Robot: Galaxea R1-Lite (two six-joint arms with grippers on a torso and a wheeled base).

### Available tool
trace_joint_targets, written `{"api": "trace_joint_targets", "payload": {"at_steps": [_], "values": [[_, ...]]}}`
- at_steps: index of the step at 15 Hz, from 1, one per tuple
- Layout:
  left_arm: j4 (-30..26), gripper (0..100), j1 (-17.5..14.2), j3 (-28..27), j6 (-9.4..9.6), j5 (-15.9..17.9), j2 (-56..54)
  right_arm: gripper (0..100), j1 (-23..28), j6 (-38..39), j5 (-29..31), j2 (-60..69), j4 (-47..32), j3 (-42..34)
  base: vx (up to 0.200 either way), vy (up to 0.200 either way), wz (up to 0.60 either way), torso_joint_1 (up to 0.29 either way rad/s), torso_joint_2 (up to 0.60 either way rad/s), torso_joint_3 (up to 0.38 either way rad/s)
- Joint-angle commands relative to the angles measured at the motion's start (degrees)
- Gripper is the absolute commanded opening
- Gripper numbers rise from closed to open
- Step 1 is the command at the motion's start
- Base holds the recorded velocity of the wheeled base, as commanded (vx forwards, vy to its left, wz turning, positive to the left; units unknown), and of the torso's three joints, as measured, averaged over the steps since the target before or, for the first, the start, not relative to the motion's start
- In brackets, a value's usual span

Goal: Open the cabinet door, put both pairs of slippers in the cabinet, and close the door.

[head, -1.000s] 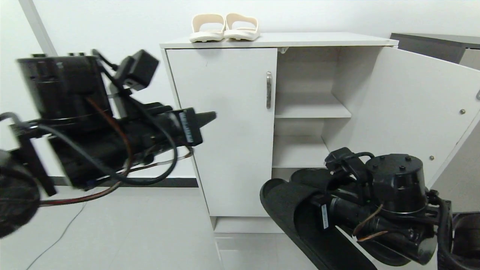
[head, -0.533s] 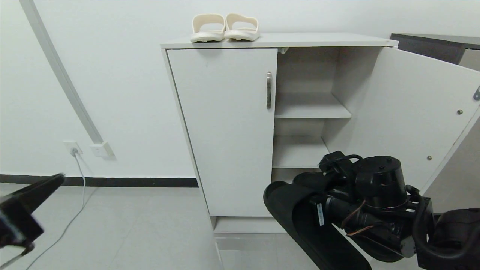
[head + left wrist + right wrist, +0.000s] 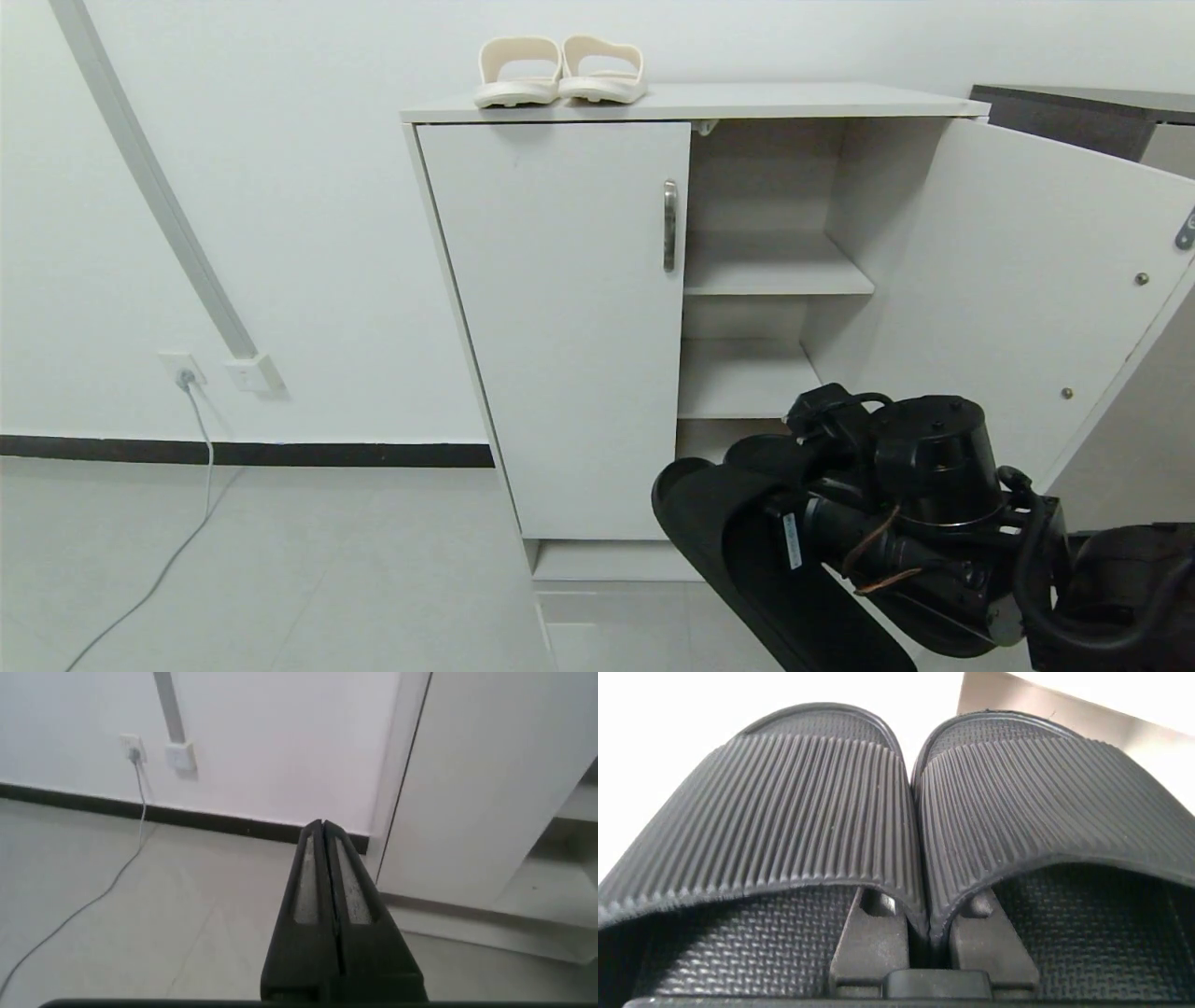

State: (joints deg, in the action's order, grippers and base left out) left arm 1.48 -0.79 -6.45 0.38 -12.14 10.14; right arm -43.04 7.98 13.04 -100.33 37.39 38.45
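My right hand (image 3: 789, 527) is clamped on the black slippers (image 3: 709, 523). Its fingers (image 3: 873, 947) pinch the two inner strap edges together, so the pair hangs as one. It sits low in front of the cabinet (image 3: 551, 327), just outside the open bay. The right door (image 3: 1008, 280) stands swung wide. The left door (image 3: 560, 373) is shut.

The cream slippers (image 3: 560, 70) sit side by side on the cabinet's top, not yet touched. My left hand (image 3: 322, 896) is empty, fingers pressed together, held low over the floor (image 3: 140, 915) near the cabinet's left side.

The step in hand, as I judge it, is getting this pair inside. The middle shelf (image 3: 742, 378) looks the nearest landing, with the upper shelf (image 3: 766, 266) above it. I should:

- lead with the toes, soles level
- keep between the left door's edge and the open door
- go deep enough that the heels clear the front lip

The grip is only on strap edges, so a tilt could let one slipper swing or slip. I should set the soles down flat before letting go, then draw straight back.
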Motion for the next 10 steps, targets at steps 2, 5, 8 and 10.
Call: {"api": "trace_joint_targets", "payload": {"at_steps": [2,5,8,10], "values": [[-1.4,0,0.7,5.4,1.64,3.7,-10.1,0,-0.4,0.0,0.0,-0.1,0.4,-0.1,0.000,0.000,0.00,0.000,0.00,0.000],[0.2,0,0.7,6.0,1.38,10.7,-10.1,0,-1.0,0.0,0.0,-0.1,1.2,-0.7,0.000,0.000,0.00,0.000,0.00,0.000],[0.2,0,0.7,6.2,1.03,14.0,-10.1,0,-1.6,-0.3,0.0,-0.3,2.7,-1.4,0.000,0.000,0.00,0.000,0.00,0.000],[-1.2,0,0.8,6.4,1.20,13.5,-10.1,0,-1.7,-0.3,0.0,-0.4,3.3,-1.5,0.000,0.000,0.00,0.000,0.00,0.000]]}}
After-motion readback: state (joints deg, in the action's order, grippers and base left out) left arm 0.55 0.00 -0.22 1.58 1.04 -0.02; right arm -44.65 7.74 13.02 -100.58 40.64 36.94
